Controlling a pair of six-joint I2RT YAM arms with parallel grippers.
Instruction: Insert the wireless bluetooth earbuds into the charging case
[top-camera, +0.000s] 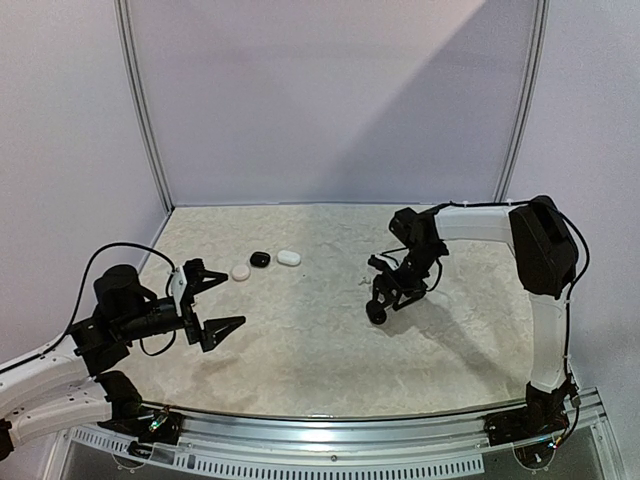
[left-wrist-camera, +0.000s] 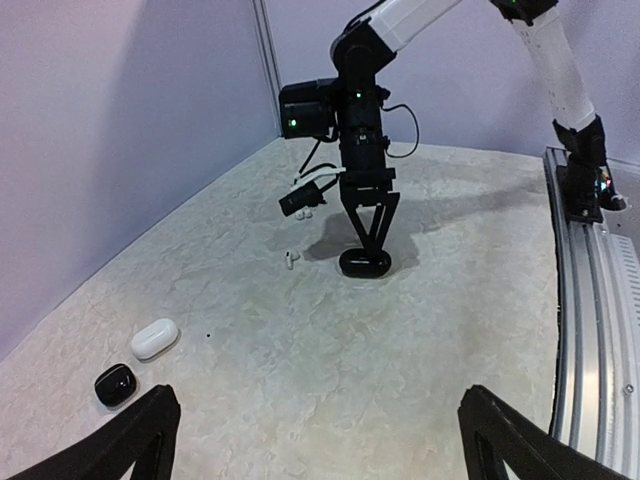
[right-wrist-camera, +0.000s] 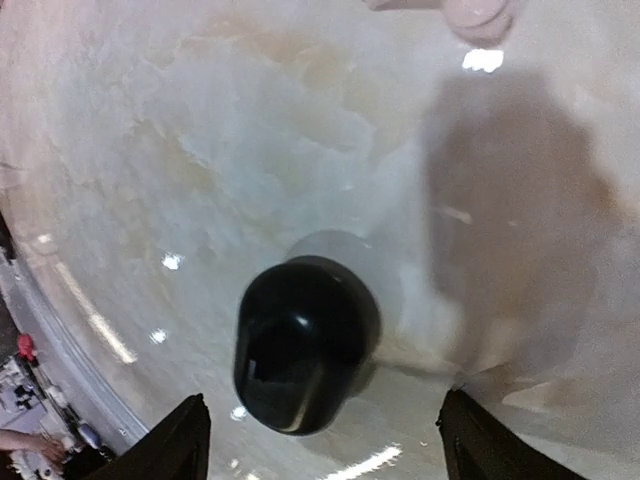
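Note:
A glossy black charging case (right-wrist-camera: 305, 340) lies on the table directly under my right gripper (right-wrist-camera: 325, 445), whose fingers stand wide apart on either side without touching it. From above, the same case (top-camera: 376, 312) sits at the tip of that gripper (top-camera: 383, 302). The left wrist view shows this case (left-wrist-camera: 365, 263) shut, with a tiny white earbud (left-wrist-camera: 290, 259) lying on the table just to its left. My left gripper (top-camera: 207, 301) hovers open and empty over bare table at the left (left-wrist-camera: 320, 440).
A white case (top-camera: 289, 257), a black case (top-camera: 260, 259) and another white piece (top-camera: 240, 271) lie in a row at the back left. The left wrist view shows the white case (left-wrist-camera: 154, 338) and the black case (left-wrist-camera: 115, 384). Walls enclose the table's back and sides.

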